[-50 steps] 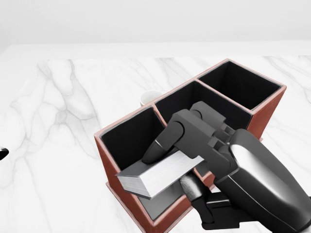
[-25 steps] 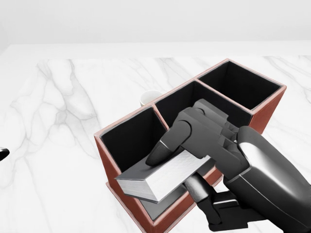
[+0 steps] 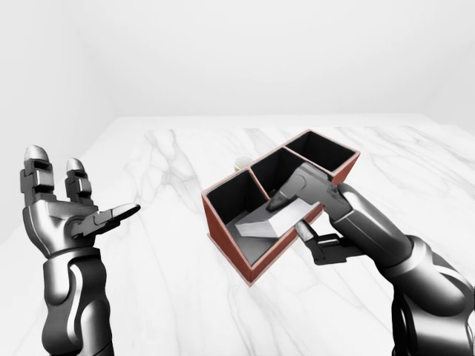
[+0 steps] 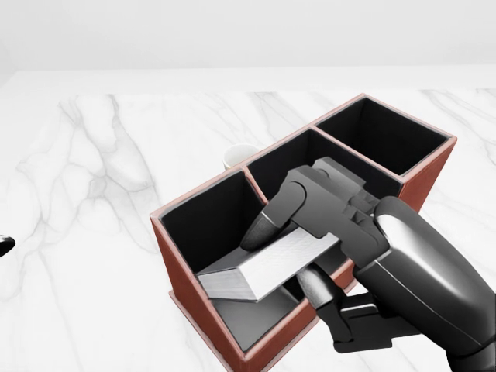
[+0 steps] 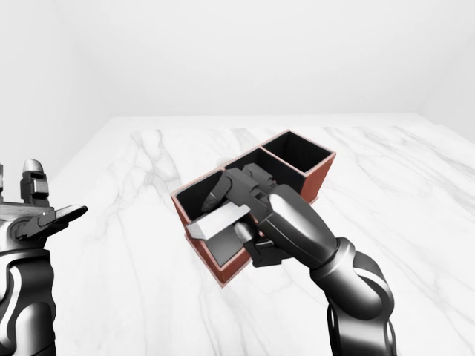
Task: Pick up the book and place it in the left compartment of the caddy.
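Note:
A grey book (image 4: 260, 267) lies tilted, its lower corner down inside the left compartment (image 4: 203, 221) of the red-brown caddy (image 4: 425, 180). My right hand (image 4: 288, 262) is shut on the book, fingers (image 4: 267, 225) on its upper cover and thumb underneath, over the wall between the left and middle compartments. The hand hides part of the middle compartment. My left hand (image 3: 74, 215) is raised at the left of the left-eye view, open and holding nothing, well away from the caddy.
A small white cup (image 4: 239, 157) stands just above the caddy in the head view, partly hidden by its rim. The caddy sits slantwise on a white marble table (image 4: 93, 178). The right compartment (image 4: 380, 136) holds nothing.
My right hand has lowered the book, so its low end has sunk below the rim into the left compartment. The left hand and the camera have stayed put.

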